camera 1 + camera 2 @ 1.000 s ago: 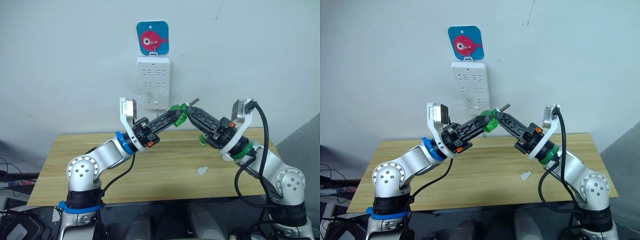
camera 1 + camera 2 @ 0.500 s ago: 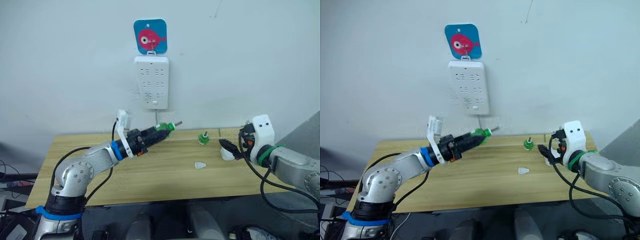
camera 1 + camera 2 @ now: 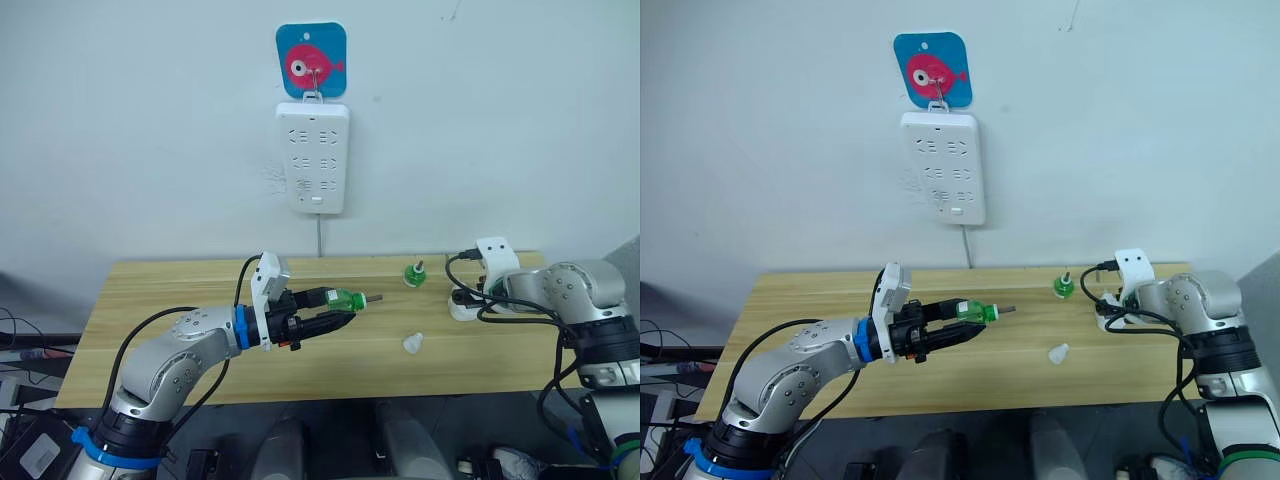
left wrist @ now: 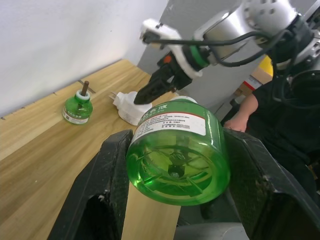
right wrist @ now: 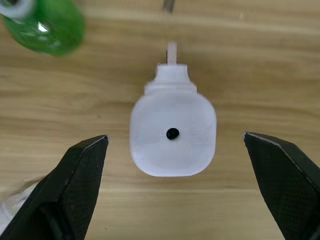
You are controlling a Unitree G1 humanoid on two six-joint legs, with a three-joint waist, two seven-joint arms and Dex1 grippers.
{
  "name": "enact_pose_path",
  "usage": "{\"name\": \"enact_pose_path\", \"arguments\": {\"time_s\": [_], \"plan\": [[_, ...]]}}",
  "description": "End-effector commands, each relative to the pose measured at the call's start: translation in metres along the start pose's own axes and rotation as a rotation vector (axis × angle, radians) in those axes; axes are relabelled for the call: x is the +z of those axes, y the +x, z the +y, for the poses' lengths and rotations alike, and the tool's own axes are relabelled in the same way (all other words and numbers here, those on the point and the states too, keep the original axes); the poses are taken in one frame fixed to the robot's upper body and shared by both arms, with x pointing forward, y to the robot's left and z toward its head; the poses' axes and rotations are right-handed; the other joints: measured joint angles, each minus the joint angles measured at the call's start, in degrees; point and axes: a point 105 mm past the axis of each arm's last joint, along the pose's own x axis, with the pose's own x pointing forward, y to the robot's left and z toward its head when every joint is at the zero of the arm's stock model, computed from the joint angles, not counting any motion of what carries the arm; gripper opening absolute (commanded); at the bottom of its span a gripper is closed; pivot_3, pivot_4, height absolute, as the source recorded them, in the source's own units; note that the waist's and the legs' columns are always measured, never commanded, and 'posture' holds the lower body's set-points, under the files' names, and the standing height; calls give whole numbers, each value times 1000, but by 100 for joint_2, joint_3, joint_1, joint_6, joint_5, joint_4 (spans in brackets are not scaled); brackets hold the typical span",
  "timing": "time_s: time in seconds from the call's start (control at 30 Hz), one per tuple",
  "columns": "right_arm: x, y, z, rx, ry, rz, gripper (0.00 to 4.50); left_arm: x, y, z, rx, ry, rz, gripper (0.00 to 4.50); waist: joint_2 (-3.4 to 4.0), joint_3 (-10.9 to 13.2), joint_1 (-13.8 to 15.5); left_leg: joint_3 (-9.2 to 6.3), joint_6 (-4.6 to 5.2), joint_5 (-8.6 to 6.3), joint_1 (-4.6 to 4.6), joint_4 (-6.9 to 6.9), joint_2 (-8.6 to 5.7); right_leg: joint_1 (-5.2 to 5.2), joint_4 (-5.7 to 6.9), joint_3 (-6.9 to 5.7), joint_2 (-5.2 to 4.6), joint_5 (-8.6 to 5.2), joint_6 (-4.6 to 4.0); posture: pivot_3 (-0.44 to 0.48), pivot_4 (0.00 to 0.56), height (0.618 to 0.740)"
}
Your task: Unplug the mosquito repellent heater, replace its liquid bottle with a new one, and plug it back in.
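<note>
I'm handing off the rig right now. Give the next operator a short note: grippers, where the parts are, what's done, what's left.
Left gripper: jaws shut on a green liquid bottle, held sideways above the table, wick toward the right.
Right gripper: jaws open, hovering over the mosquito repellent heater, not touching it.
Heater lies unplugged at the table's right end. A second green bottle stands near it. A small white cap lies mid-table.
Power strip on the wall has nothing plugged in.
Left: fit a bottle in the heater, plug it back in.

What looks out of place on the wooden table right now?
A small white cap lies loose mid-table. The rounded white plastic heater lies unplugged on the wooden table with no bottle in it, between the open right claw's fingers.
</note>
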Motion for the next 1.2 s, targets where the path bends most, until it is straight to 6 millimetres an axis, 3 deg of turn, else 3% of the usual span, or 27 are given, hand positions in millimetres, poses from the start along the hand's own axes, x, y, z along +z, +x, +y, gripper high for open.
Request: {"name": "enact_pose_path", "arguments": {"time_s": [0.03,0.4,0.5,0.6,0.83,1.03,1.2], "plan": [[6,2,-1,12,22,-1,4500,9,0,-9,-18,38,-24,2388,1,1,1,-9,0,0,-4,0,-1,-1,0,-7,-1,0,0,-74,227,740],[2,18,3,25,12,4,4500,5,-2,-10,-15,27,-24,2388,16,16,0,-30,0,0,-4,3,-7,0,4,-16,-2,1,0,-66,229,740],[1,19,3,27,6,2,3914,4,-2,-10,-16,28,-22,2388,17,16,0,-34,0,0,-4,3,-6,0,4,-16,-2,1,0,-62,227,740],[0,21,5,35,-7,2,2913,3,-2,-9,-15,27,-19,2388,17,16,1,-38,0,0,-4,3,-5,0,6,-17,-3,1,0,-62,227,740],[-2,16,6,40,-11,1,2904,1,-2,-9,-14,27,-18,2388,17,16,2,-41,-1,0,-1,3,-6,2,7,-17,-4,1,-1,-66,218,740],[6,-13,-2,94,-16,-93,2904,2,-3,-4,-8,28,-22,2388,21,17,7,-43,-1,1,-3,3,-9,2,7,-19,-10,1,0,-79,204,740],[9,-64,4,301,18,-256,2904,9,-6,5,-10,27,-29,2388,23,14,13,-46,-1,1,-5,4,-10,2,8,-26,-10,1,1,-115,182,740]]}}
